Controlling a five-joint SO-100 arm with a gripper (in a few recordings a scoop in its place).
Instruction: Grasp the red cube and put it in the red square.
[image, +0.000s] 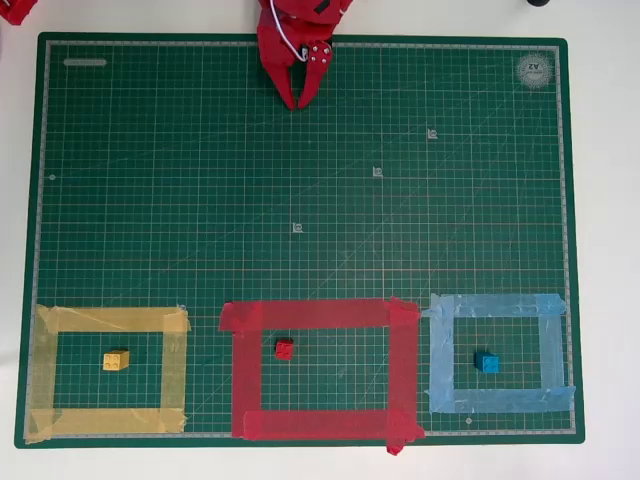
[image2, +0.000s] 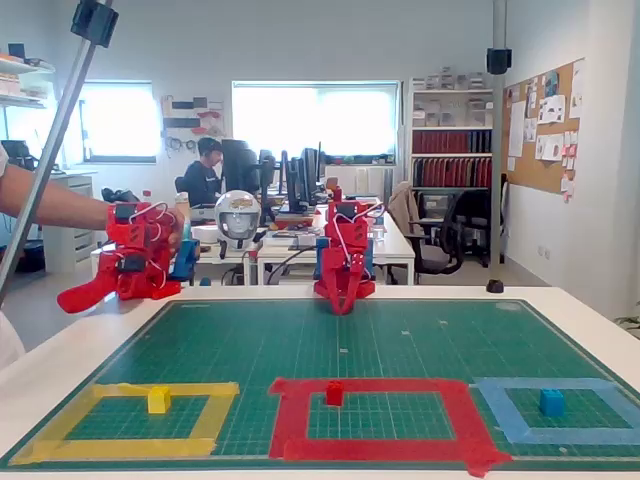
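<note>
Lying along the near edge of the dark green gridded cutting mat, three tape frames in a row.

Left in both views: yellow tape frame, small yellow cube inside, resting on bare mat.

Centre: large frame of wide red tape, the red square, ragged at the corners. Tiny solid red cube inside it, on the green mat, left of the frame's middle and nearer the far strip than the near one, clear of the tape.

Right: light-blue tape frame, small blue cube inside, roughly centred.

Middle of mat: bare grid, a few small printed marks.

Far edge: red two-finger gripper of the red plastic arm, pointing down over the mat, well apart from all three cubes. Fingertips nearly together, a narrow gap higher up between the fingers; nothing pinched.

Beyond the table in the fixed view: office desks, monitors, shelves, a seated person.
</note>
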